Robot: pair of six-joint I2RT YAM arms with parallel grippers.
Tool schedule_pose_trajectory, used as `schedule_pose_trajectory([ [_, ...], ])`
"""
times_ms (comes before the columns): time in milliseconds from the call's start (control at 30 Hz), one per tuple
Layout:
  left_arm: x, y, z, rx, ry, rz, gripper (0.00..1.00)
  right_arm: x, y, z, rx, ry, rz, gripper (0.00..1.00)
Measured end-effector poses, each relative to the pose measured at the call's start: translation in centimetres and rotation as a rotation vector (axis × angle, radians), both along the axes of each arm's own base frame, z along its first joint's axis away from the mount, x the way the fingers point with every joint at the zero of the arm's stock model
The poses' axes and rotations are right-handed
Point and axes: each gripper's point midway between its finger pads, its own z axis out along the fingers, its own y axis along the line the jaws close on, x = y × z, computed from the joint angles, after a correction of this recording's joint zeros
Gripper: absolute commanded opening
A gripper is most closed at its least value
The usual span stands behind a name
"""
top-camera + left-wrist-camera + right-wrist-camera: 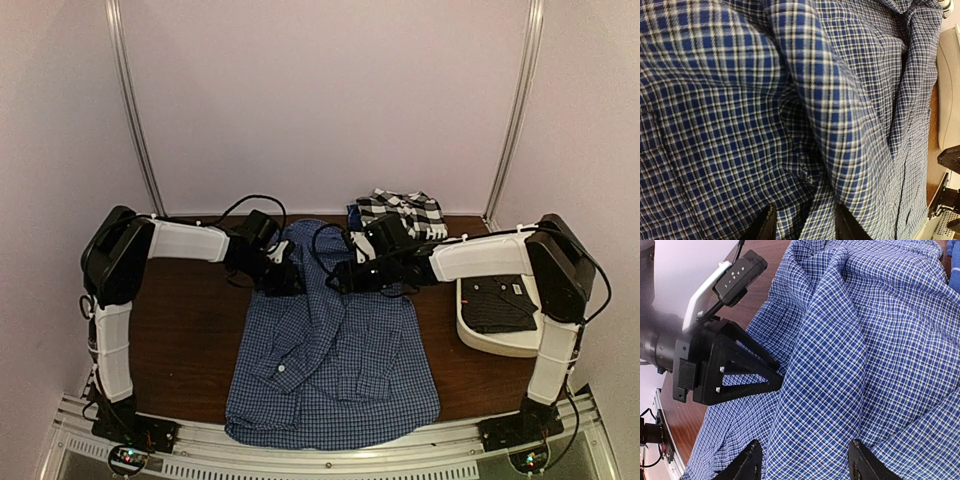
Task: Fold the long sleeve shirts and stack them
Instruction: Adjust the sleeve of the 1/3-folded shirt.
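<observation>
The table (190,340) bears the blue shirt (335,360), spread from centre to 6 o'clock. The tub (500,345) at 3 o'clock holds a dark shirt (497,305). The black check shirt (405,210) lies at 1 o'clock. The left gripper (805,227), at the blue shirt's 11 o'clock, is narrow with a fold between its fingers; whether it grips, I cannot tell. The right gripper (805,460), at 12 o'clock, is half open over cloth.

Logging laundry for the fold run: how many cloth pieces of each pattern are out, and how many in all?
Blue-and-white fine-check shirt: 1
Black-and-white large-check shirt: 1
Dark garment on white tub: 1
Solid blue cloth, mostly hidden: 1
Total: 4
</observation>
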Motion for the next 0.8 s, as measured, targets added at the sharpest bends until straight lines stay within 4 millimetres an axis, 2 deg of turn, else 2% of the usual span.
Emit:
schedule_pose_trajectory([
  [167, 0.1, -0.6, 0.0, -0.014, 0.001, -0.015, 0.36, -0.2, -0.3, -0.6, -0.001, 0.018, -0.006, 0.58],
  [500, -0.3, -1.0, 0.0, -0.021, 0.008, -0.034, 0.16, -0.1, -0.3, -0.6, 0.009, 0.023, -0.005, 0.58],
  [800, -0.8, -1.0, -0.1, -0.026, 0.019, -0.043, 0.06, -0.4, -0.5, -1.2, 0.001, 0.036, -0.006, 0.57],
])
